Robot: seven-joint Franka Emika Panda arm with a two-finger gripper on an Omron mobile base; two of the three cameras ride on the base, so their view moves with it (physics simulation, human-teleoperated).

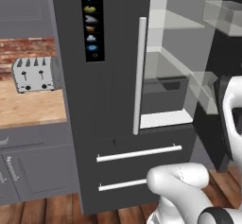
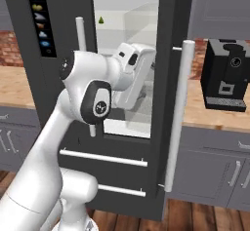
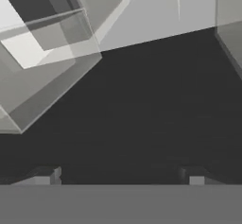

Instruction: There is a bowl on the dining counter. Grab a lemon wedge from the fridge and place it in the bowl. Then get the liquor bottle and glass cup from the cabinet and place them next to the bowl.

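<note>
Pincer wide open, holding nothing, inside the open fridge, facing a dark inner wall w/ clear bins. Small green thing, maybe the lemon wedge, on upper shelf, well above pincer.

One fridge, one toaster, one coffee machine.

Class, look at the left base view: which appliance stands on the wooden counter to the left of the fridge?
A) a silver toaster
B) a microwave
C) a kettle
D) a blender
A: a silver toaster with slots on top and knobs on its front stands on the wooden counter, left of the fridge.
</note>
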